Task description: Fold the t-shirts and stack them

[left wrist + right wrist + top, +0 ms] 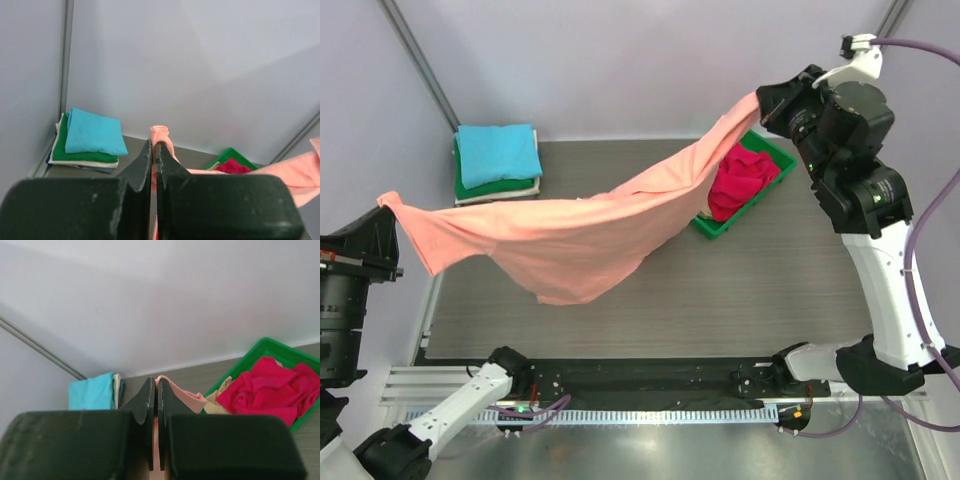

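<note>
- Left fingers (149,152) are clenched on an edge of the salmon t-shirt (570,235), at the far left of the overhead view. A nub of cloth pokes up past the tips.
- Right fingers (150,392) are clenched on another edge of it, at upper right, above the green tray (705,228).
- The shirt hangs slung between my two arms and sags mid-frame over the bench (770,290). I can't tell whether the lowest fold touches.
- The folded stack (498,160) sits at the bench's upper left, turquoise on top, green and white beneath.
- A red t-shirt (745,180) lies crumpled in the tray with a beige piece (220,399) beside it.
- Step in hand, by my reading: spreading the salmon shirt, not yet laid down.
- Next move: let go of the right end and keep hold of the left. Lay it flat on bare bench between the tray and the stack. It looks twisted, so a regrasp is likely.
</note>
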